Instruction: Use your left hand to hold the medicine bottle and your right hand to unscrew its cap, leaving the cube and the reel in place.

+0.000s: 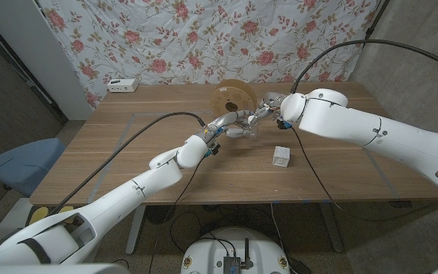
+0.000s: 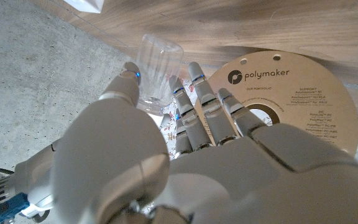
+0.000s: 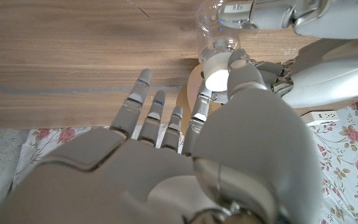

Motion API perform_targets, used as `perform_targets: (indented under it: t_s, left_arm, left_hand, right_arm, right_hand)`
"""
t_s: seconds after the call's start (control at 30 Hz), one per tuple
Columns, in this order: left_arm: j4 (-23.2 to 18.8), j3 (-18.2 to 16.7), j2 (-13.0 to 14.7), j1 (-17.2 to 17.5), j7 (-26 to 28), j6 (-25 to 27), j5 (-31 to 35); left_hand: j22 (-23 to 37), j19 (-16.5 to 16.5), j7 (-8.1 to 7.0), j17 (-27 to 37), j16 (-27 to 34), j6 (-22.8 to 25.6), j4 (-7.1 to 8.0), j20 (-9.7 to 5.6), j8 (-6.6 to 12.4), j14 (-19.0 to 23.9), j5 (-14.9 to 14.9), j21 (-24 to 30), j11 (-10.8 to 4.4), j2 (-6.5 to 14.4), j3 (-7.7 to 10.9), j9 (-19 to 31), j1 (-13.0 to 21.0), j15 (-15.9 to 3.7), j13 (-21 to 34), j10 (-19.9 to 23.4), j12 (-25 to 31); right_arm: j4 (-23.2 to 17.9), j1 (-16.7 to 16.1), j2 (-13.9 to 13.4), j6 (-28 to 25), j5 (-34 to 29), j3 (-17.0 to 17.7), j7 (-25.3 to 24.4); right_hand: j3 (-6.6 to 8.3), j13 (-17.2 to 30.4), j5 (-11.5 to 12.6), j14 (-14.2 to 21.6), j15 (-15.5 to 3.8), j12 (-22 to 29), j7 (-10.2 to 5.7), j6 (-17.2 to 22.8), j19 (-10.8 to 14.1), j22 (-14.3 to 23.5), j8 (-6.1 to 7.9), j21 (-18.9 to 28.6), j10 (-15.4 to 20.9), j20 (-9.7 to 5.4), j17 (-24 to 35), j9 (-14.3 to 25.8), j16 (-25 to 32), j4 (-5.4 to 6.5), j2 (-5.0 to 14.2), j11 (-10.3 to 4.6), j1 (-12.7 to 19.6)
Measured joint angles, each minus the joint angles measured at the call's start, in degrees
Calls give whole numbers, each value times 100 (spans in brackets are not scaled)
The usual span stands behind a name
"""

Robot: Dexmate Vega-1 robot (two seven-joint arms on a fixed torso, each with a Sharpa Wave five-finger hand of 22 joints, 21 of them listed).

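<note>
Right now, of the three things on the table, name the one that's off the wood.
The medicine bottle: the left hand holds it up, right hand at its cap. The reel and the white cube sit on the table.

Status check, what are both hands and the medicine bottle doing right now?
Left hand holds medicine bottle off the table. Right hand pinches its white cap. Filament reel behind, cube aside.

- Floral cloth (image 1: 204,38) hangs behind the wooden tabletop (image 1: 128,144).
- White power strip (image 1: 122,85) at the tabletop's far corner.
- Blue chair (image 1: 21,164) beside it, on grey floor (image 1: 21,106).
</note>
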Motion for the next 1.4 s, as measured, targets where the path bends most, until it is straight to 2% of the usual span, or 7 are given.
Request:
perform_targets:
  t_s: [0.33,0.6,1.4]
  left_arm:
    - [2,-1,1,3,0,0,-7]
    - [14,-2,1,2,0,-13,-11]
    - [83,-2,-17,-34,5,-42,-15]
  left_hand:
    - [0,0,0,0,0,0,0,0,0,0,0,0,-9,0,0,0,0,0,-3,9,-14]
    - [0,0,0,0,0,0,0,0,0,0,0,0,-8,0,0,0,0,0,0,9,5]
    - [0,0,0,0,0,0,0,0,0,0,0,0,3,0,0,0,0,0,2,-3,4]
  right_arm:
    - [-25,-125,-37,94,-20,123,-16]
    - [-31,-224,-80,209,-26,228,-1]
    - [-18,-360,-97,479,-167,415,200]
  right_hand:
    - [45,-29,-4,1,-123,0,8,8,-38,0,-44,0,42,-38,-1,-50,0,-62,113,-41,172]
    - [69,-29,-40,-1,-183,0,50,51,-38,0,-56,0,72,-38,-1,-83,0,-86,113,-71,261]
    - [59,-28,-88,22,-160,0,50,51,-13,0,-38,0,72,-62,26,-134,21,-44,120,-70,282]
